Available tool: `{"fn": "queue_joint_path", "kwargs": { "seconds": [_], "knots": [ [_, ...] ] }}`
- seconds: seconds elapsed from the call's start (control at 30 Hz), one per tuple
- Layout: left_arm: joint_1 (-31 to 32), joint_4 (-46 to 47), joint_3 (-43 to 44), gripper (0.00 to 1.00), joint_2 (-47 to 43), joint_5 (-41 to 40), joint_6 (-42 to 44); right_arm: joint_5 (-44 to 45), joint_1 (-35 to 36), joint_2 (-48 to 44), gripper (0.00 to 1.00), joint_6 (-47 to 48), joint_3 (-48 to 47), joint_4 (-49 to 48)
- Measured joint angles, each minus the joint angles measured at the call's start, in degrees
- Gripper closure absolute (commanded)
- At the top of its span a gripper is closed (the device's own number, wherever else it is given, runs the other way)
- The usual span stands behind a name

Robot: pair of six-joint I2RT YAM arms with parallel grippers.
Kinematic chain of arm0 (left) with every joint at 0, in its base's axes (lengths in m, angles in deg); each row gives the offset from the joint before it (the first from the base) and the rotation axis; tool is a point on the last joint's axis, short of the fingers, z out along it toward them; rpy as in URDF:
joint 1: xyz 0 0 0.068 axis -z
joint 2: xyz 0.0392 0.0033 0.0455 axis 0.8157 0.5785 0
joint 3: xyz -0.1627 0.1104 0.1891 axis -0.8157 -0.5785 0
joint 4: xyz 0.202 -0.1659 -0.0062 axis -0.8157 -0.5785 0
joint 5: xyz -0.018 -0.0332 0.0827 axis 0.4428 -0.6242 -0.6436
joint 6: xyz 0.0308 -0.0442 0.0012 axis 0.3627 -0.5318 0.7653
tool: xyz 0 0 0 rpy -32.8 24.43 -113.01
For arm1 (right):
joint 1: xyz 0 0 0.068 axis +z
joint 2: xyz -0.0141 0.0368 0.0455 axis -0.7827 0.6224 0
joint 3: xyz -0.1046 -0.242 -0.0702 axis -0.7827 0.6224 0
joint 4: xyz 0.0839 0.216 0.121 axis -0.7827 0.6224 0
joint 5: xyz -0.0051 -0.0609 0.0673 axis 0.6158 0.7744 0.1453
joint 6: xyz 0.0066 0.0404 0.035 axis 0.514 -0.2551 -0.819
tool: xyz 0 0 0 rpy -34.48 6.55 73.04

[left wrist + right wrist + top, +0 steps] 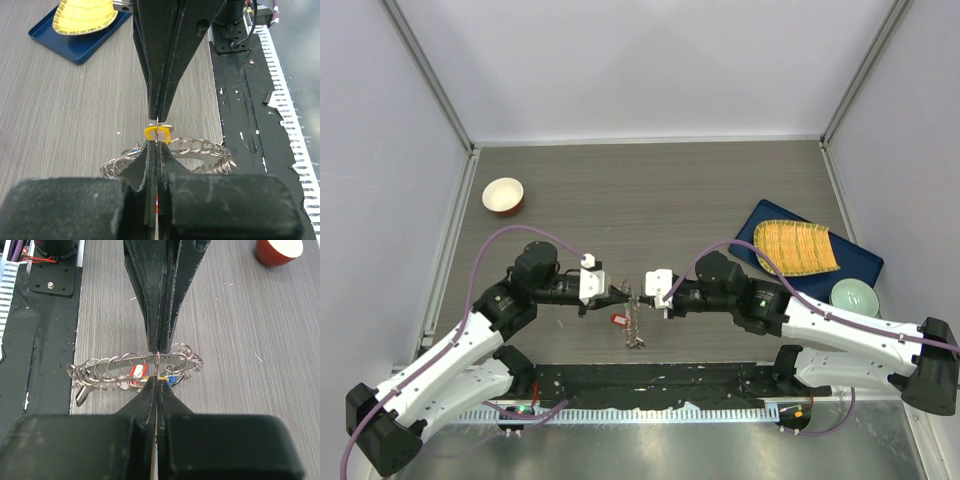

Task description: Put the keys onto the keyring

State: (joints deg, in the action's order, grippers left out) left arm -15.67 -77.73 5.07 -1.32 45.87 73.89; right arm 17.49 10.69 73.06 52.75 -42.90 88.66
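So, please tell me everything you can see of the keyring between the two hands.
The keyring is a flat grey metal ring, its rim crowded with small silver wire loops. It stands on edge over the wood-grain table, near the front edge. The shut left hand and right hand meet tip to tip at its upper rim and seem to pinch it. Red, yellow and blue key tags show beside it. Whether its lower edge touches the table is unclear.

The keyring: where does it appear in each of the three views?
Top external: the keyring sits low centre.
Left wrist: keyring lower centre-right.
Right wrist: keyring at centre.
Shared landmark: the black strip along the table's near edge.
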Motion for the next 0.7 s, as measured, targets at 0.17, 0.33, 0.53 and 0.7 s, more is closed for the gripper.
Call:
{"fn": "queue_joint_path", "kwargs": {
  "seconds": [0.17,0.33,0.53,0.7],
  "knots": [
    [0.09,0.22,0.0,1.0,0.46,-0.11,-1.68,-0.02,0.0,0.24,0.99,-0.02,0.0,0.02],
    [1.51,0.44,0.0,1.0,0.87,-1.79,-3.26,-0.37,0.13,0.55,0.99,-0.28,0.09,-0.55],
    [4.28,1.31,-0.55,1.0,0.83,-5.18,-5.11,-0.9,0.7,0.92,0.99,-0.96,0.22,-1.2],
    [4.55,1.79,-0.94,1.0,0.68,-6.58,-6.49,-0.55,0.72,1.25,0.99,-1.29,0.33,-1.46]
  ]
}}
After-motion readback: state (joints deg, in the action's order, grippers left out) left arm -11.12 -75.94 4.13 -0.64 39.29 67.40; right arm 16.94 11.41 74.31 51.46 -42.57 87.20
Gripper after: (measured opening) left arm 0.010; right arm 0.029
